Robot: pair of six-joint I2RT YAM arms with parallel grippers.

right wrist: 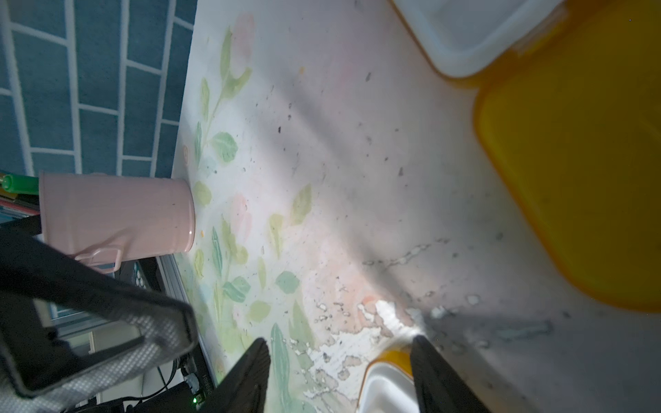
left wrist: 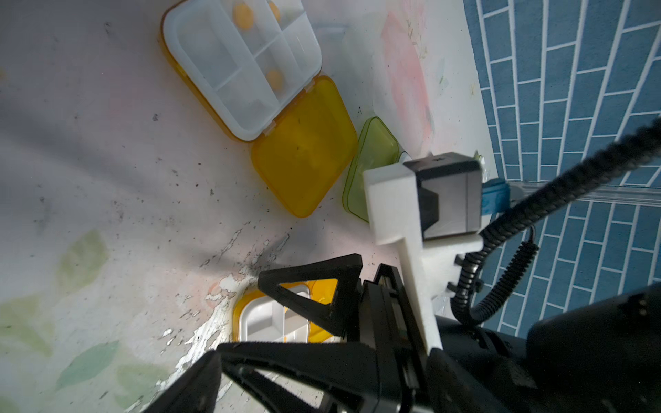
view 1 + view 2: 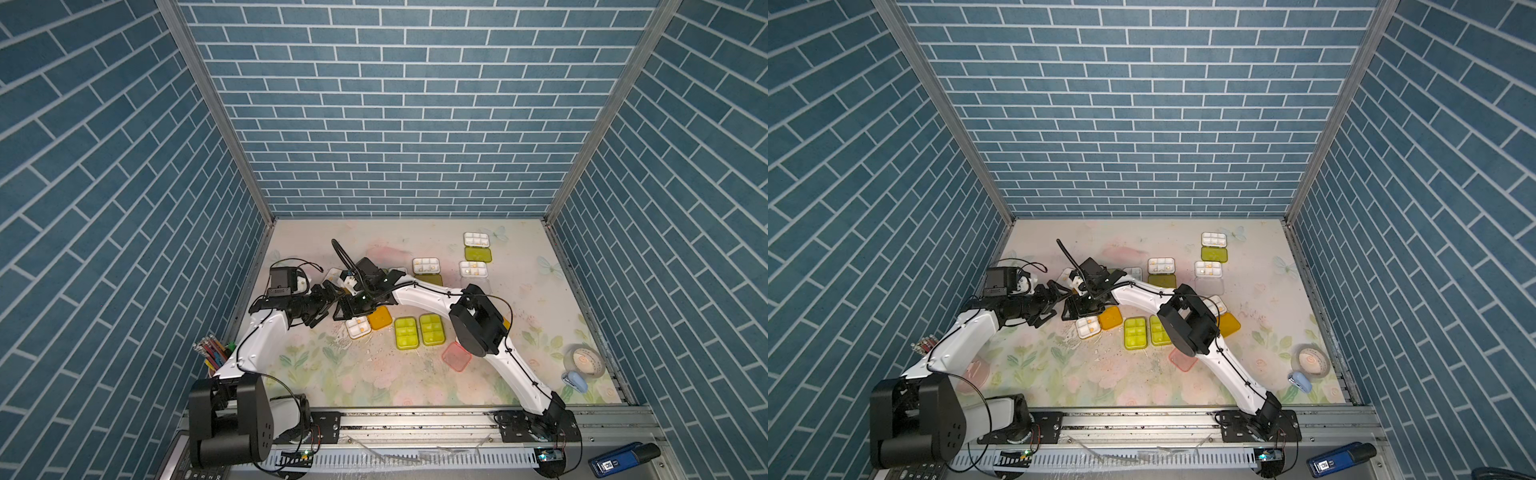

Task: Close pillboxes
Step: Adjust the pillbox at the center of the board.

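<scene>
An open pillbox, white tray (image 3: 358, 327) with its orange lid (image 3: 380, 318) lying flat, sits at the left-middle of the mat. My right gripper (image 1: 339, 341) is open and tipped sideways over it, and the tray corner (image 1: 386, 386) lies against one fingertip (image 1: 429, 361). My left gripper (image 3: 326, 303) hangs open just left of it, holding nothing. A second open orange pillbox (image 2: 243, 60) lies behind both arms. Two lime green pillboxes (image 3: 406, 332) are shut and a pink one (image 3: 456, 356) is open. Further open pillboxes (image 3: 476, 239) lie toward the back right.
A pink cup of pencils (image 1: 118, 214) stands at the front left edge. A tape roll (image 3: 584, 360) and a small blue object (image 3: 575, 381) sit at the front right. Blue brick walls close in three sides. The two arms cross closely above the left-middle.
</scene>
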